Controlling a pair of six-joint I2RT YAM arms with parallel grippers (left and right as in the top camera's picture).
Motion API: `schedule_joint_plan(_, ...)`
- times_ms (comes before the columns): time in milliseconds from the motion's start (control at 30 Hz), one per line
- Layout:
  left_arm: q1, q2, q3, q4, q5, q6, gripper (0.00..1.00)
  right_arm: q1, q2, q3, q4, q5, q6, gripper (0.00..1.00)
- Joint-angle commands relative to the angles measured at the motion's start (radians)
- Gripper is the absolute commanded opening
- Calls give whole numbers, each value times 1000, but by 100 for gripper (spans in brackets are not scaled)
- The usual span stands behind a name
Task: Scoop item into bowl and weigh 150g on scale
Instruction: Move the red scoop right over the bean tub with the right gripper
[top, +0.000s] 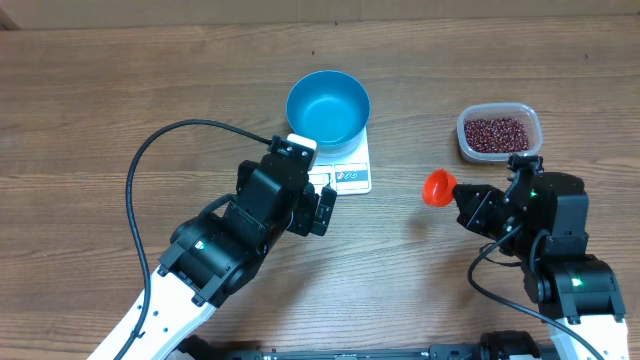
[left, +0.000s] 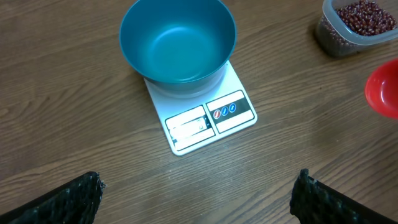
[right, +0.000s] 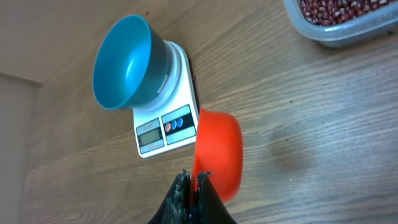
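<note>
The right tool (right: 194, 186) was pressed together on the thin handle of the red scoop (right: 217, 152), whose cup looked empty. The left tool (left: 196, 196) hung spread wide, holding nothing, with the scale (left: 211, 118) just ahead of it and the blue bowl (left: 177, 50) sitting empty on the scale's far half. The beans (top: 495, 131) lay in a clear tub (top: 463, 135) ahead of the right tool, on the counter (top: 100, 80).

Loose, small and hard, they would likely roll and spill from a tilted scoop, so the scoop's handle was the place to hold. The right wrist and overhead views showed that pinch; only the left wrist view showed the scale's display squarely, though its reading was perhaps too faint to tell.
</note>
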Motion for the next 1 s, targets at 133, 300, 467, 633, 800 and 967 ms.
schedule_joint_plan(133, 6, 7, -1, 3, -13, -13, 99, 4, 61, 156, -107, 6, -18, 4)
schedule_joint_plan(300, 6, 7, -1, 3, -13, -13, 100, 3, 202, 341, -214, 39, -96, 4)
schedule_joint_plan(467, 6, 7, -1, 3, -13, -13, 100, 4, 403, 605, -418, 267, -151, 4)
schedule_joint_plan(633, 6, 7, -1, 3, -13, -13, 100, 4, 551, 801, -505, 375, -224, 4)
schedule_joint_plan(800, 6, 7, -1, 3, -13, -13, 100, 3, 594, 846, -482, 551, -230, 4)
schedule_joint_plan(967, 6, 7, -1, 3, -13, -13, 100, 3, 595, 846, -402, 674, -332, 4)
